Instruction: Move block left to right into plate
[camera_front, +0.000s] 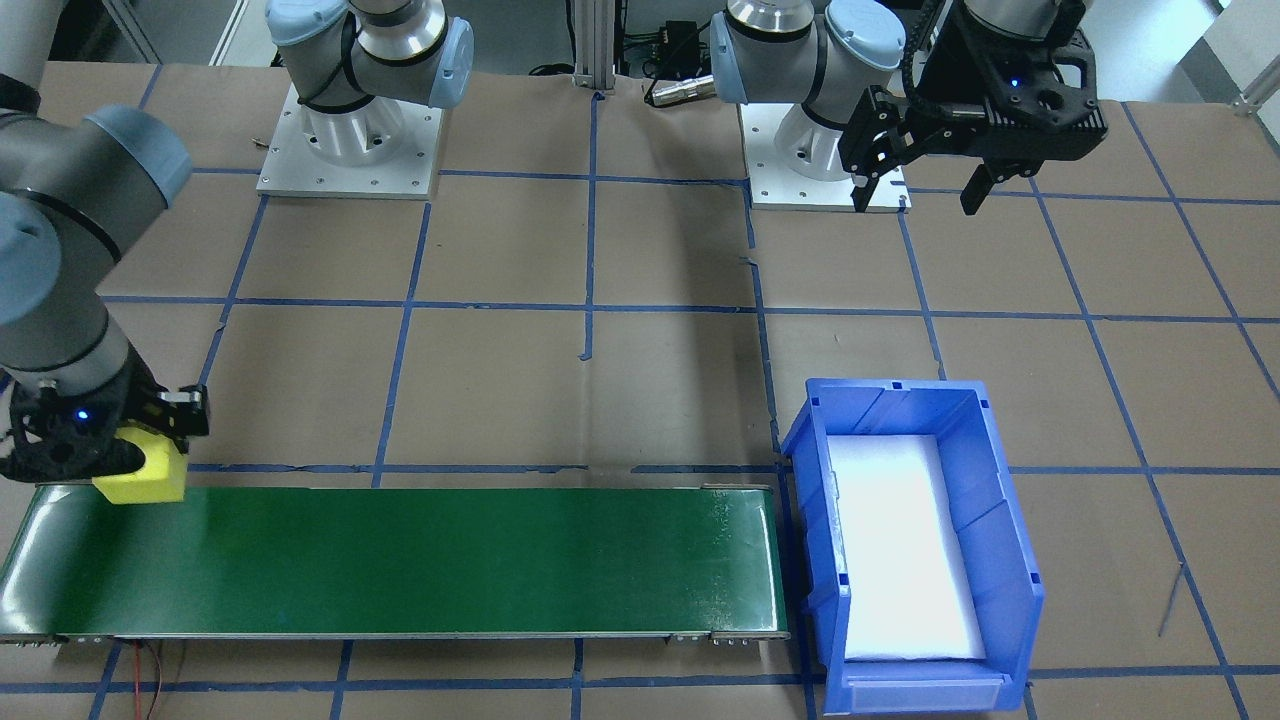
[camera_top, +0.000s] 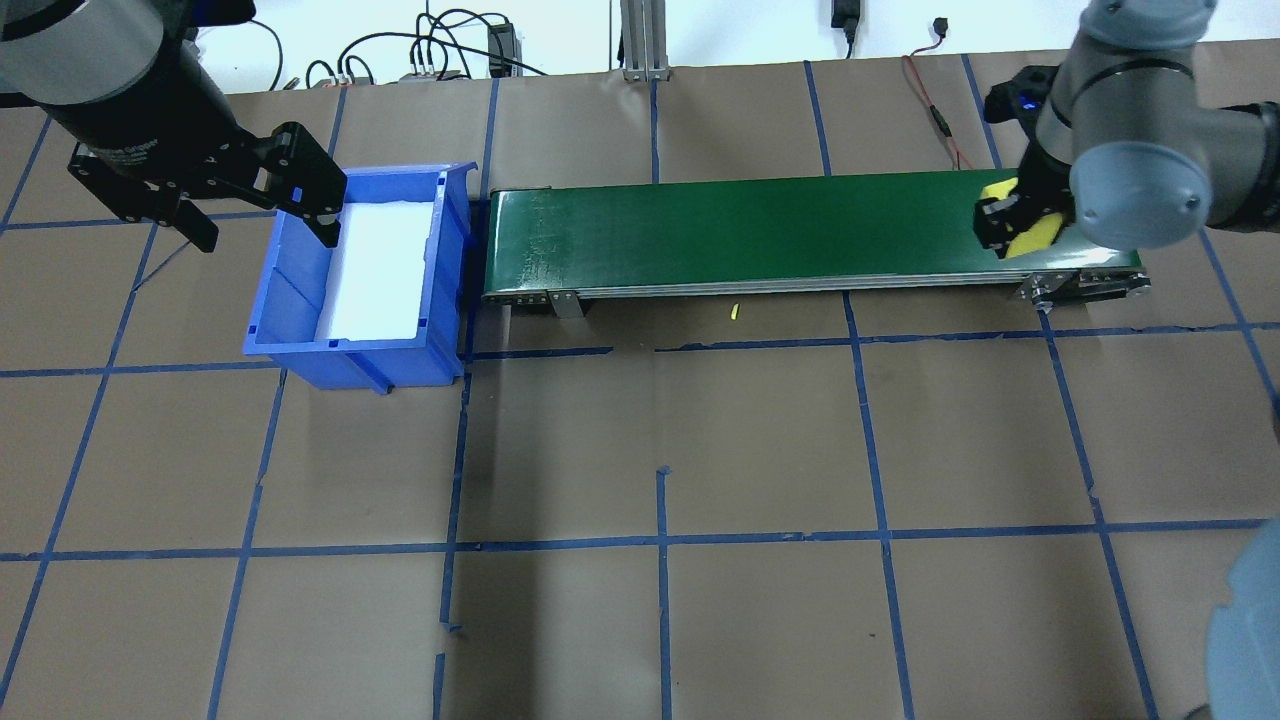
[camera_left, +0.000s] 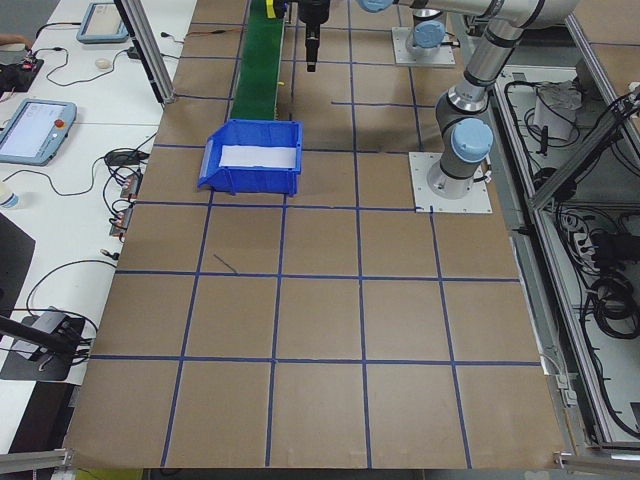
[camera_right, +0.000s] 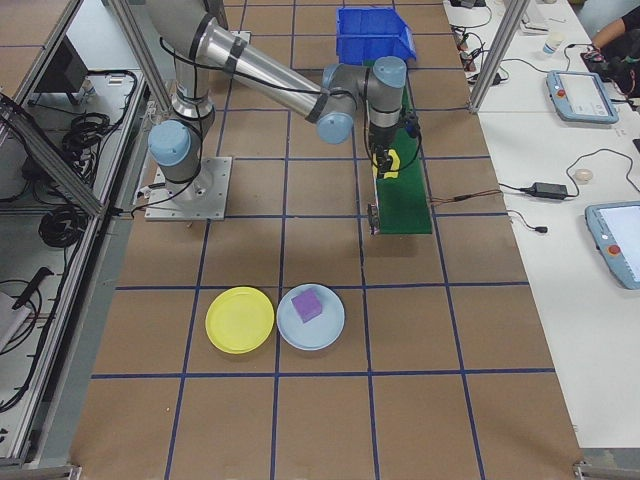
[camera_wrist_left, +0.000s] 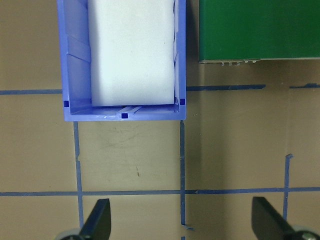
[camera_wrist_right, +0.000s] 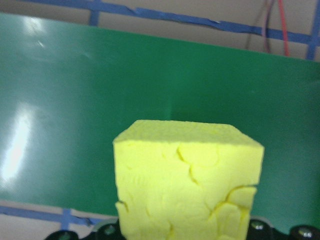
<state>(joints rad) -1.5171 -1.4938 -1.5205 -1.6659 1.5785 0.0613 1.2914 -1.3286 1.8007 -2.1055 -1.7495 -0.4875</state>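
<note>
Yellow foam block (camera_front: 145, 473) gripped over the green belt's (camera_front: 400, 560) end.

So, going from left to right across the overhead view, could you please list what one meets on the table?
Left gripper → blue bin → green conveyor belt → yellow block, held in the right gripper.

Wide open brown paper-covered tabletop (camera_top: 660, 440) on the robot's side of the long green conveyor belt (camera_top: 760, 230). Belt's surface bare along nearly its whole length. Hemmed at one end by the walled blue plastic bin (camera_top: 300, 330), standing just beside.
</note>
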